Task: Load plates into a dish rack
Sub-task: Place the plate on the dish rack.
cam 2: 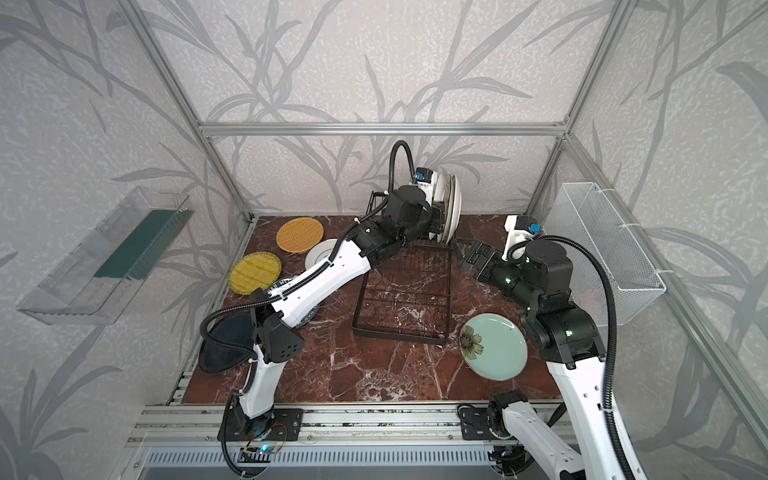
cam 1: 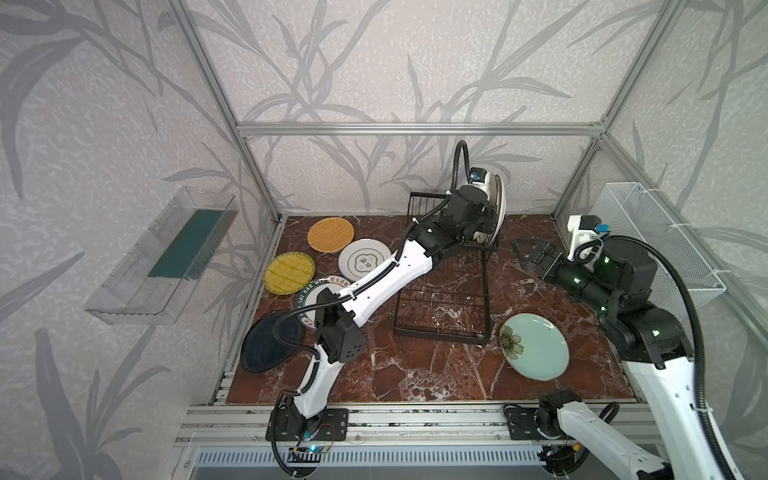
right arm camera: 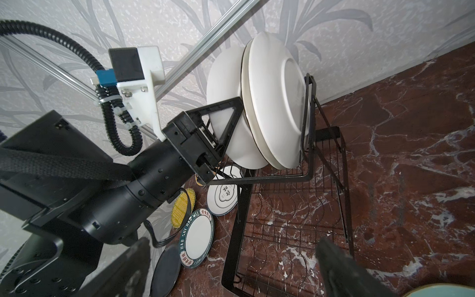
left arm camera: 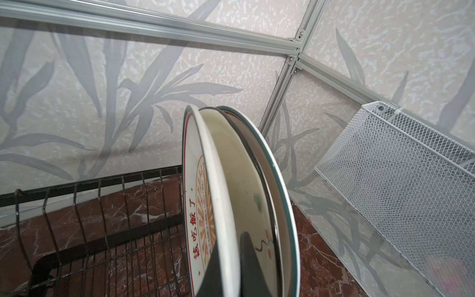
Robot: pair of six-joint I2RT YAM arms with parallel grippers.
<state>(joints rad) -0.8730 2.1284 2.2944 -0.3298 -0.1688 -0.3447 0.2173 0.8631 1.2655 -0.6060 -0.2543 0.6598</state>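
Observation:
The black wire dish rack [cam 1: 440, 309] stands mid-table, and three plates stand on edge in its far upright end [right arm camera: 312, 144]. My left gripper [left arm camera: 226, 257] is shut on the rim of the nearest one, a white sunburst plate [left arm camera: 196, 218] with red characters, next to a cream plate [left arm camera: 244, 180] and a teal-rimmed one [left arm camera: 281, 185]. My right gripper [cam 1: 530, 253] hangs open and empty just right of the rack. Flat on the table lie an orange woven plate [cam 1: 331, 235], a yellow woven one [cam 1: 289, 273], a white emblem plate [cam 1: 363, 259], a lettered-rim plate [right arm camera: 199, 237], a black plate [cam 1: 270, 343] and a pale teal flower plate [cam 1: 534, 346].
A clear plastic bin [cam 1: 166, 257] hangs on the left wall. A white mesh basket [cam 1: 660, 241] hangs on the right wall, close behind my right arm. My left arm stretches across the lettered-rim plate and the rack's left side. Aluminium frame posts stand at the back corners.

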